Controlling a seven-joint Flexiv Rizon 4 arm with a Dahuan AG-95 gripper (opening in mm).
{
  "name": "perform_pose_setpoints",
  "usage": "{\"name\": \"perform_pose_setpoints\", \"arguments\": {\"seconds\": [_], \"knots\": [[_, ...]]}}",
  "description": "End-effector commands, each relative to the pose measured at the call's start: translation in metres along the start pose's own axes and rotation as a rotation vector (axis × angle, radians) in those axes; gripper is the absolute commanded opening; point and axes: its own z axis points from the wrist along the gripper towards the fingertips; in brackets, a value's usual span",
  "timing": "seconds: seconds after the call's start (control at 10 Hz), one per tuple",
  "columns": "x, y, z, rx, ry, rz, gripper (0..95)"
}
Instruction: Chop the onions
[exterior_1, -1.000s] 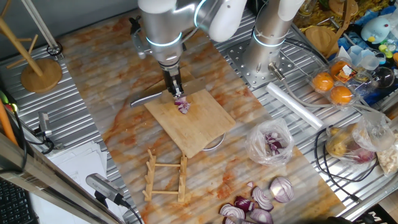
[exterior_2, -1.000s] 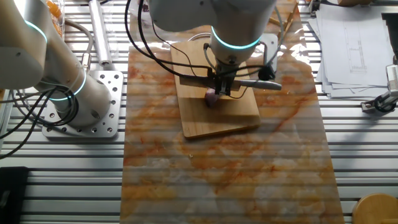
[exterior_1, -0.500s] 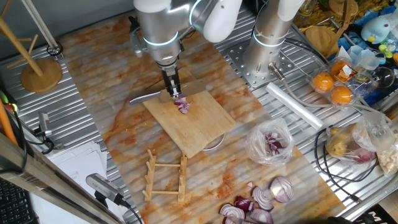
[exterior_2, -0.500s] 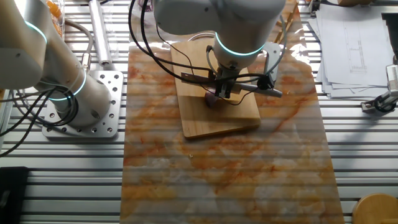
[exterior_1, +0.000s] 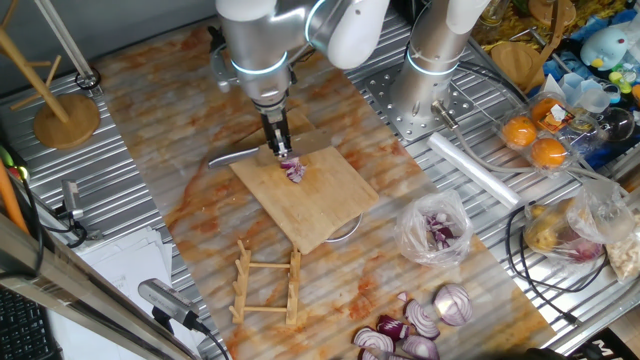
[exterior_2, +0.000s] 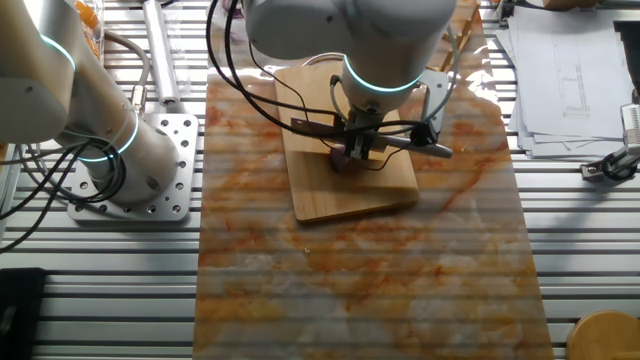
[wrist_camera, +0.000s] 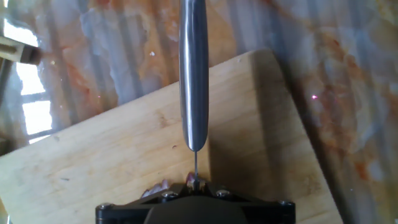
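Purple-white onion wedge (exterior_1: 293, 169) sits on the bamboo cutting board (exterior_1: 305, 193), directly under the fingers (exterior_1: 281, 151) and touching the blade. Fingers clenched on the knife (exterior_2: 400, 139), whose long axis runs sideways across the wedge, handle out toward the tabletop (exterior_1: 180, 150).

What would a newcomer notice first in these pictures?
First, the big silver arm bent over the wooden board in the middle of the table, its gripper holding a knife over a small purple onion piece. Next, the loose onion halves at the table's near edge and the bagged pieces beside them.
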Motion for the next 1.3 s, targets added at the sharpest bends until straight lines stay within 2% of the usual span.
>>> {"name": "perform_pose_setpoints", "arguments": {"seconds": [0.1, 0.5, 0.9, 1.0, 1.2, 1.3], "knots": [[0.002, 0.006, 0.004, 0.005, -0.006, 0.007, 0.0], [0.002, 0.007, 0.009, 0.003, -0.017, -0.012, 0.0], [0.003, 0.014, 0.018, 0.014, -0.046, -0.108, 0.0], [0.004, 0.015, 0.014, 0.007, -0.034, -0.143, 0.0], [0.005, 0.016, 0.007, 0.000, -0.036, -0.171, 0.0], [0.006, 0.016, 0.002, -0.015, -0.033, -0.168, 0.0]]}}
